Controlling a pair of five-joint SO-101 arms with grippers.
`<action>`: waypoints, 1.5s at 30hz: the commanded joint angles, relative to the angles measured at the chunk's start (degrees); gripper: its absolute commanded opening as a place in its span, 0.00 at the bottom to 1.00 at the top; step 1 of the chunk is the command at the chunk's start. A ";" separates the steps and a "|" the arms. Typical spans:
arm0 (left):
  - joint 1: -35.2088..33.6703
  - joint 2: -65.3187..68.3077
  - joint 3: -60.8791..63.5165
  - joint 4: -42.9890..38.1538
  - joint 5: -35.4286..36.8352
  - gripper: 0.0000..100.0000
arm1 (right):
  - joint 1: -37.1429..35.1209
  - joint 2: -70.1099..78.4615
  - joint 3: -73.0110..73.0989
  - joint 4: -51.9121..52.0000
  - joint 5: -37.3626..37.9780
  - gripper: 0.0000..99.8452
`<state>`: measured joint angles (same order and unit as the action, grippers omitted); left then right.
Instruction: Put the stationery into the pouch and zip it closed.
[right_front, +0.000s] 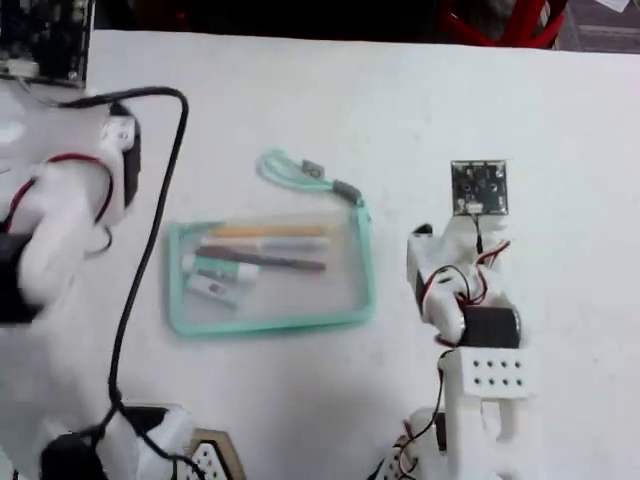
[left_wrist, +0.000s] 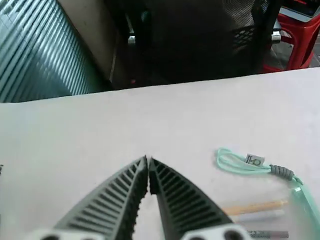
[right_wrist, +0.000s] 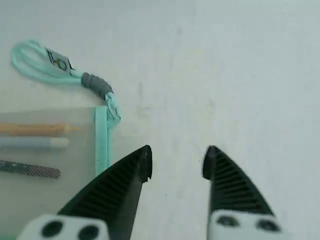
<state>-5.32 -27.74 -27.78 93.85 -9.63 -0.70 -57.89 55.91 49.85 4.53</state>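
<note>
A clear pouch with a mint-green border (right_front: 368, 270) lies flat mid-table. Inside it lie an orange pencil (right_front: 265, 231), a pale pen (right_front: 270, 244), a dark pen (right_front: 270, 263) and two small green-and-white items (right_front: 215, 280). Its green strap (right_front: 285, 170) and grey zipper pull (right_front: 345, 189) sit at the far right corner. My right gripper (right_wrist: 175, 157) is open with nothing between its fingers, just off the pouch's right edge (right_wrist: 101, 140). My left gripper (left_wrist: 148, 161) is shut and holds nothing, over bare table left of the strap (left_wrist: 235, 162).
A black cable (right_front: 150, 230) runs down the table just left of the pouch. The left arm (right_front: 60, 220) stands at the left edge and the right arm (right_front: 470, 300) to the pouch's right. A red chair (left_wrist: 300, 30) stands beyond the far edge.
</note>
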 joint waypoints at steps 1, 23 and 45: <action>1.98 -7.08 -9.41 5.63 -2.11 0.02 | -1.01 -6.81 -14.86 11.65 2.29 0.05; 5.93 -76.97 23.47 -1.58 -2.29 0.03 | -0.92 -45.05 -45.63 38.11 12.84 0.03; 5.05 -76.79 60.75 -13.98 4.48 0.02 | -0.92 -45.41 -36.75 31.08 12.75 0.04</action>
<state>0.22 -104.75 29.10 83.38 -5.76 -1.41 -103.60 14.42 86.33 16.92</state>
